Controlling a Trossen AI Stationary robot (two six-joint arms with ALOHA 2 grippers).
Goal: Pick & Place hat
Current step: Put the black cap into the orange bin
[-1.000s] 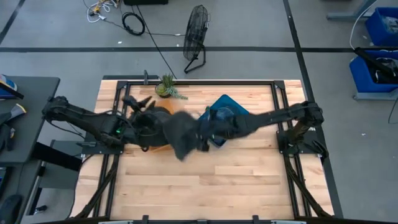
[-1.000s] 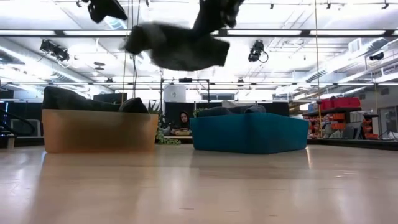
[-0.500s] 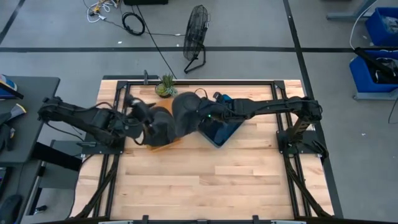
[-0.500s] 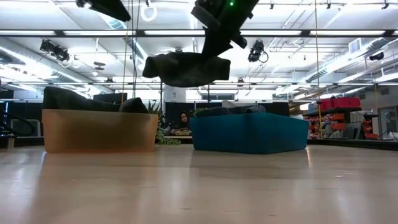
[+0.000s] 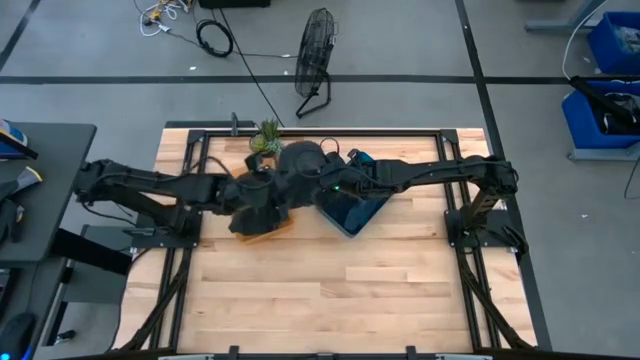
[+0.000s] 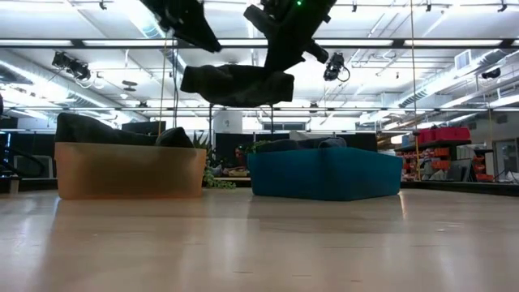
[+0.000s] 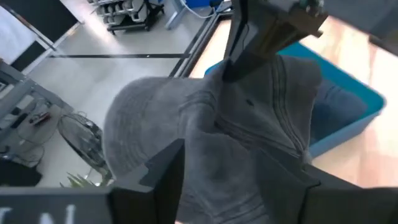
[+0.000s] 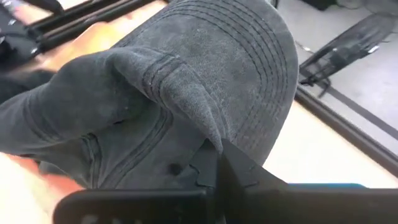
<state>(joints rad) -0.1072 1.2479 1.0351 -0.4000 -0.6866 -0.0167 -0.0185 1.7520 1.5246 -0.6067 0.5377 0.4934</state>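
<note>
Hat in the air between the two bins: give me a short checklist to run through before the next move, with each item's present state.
1. Right gripper pinching the grey hat: ok, fabric is clamped.
2. Hat clear of the table: ok, it hangs high above the wood.
3. Left gripper open with the hat in front of it: ok, not yet gripping.
4. Orange bin has room: cannot tell, dark cloth already heaps above its rim.
5. Hat directly over the orange bin: cannot tell; it hangs near the gap beside the blue bin.
</note>
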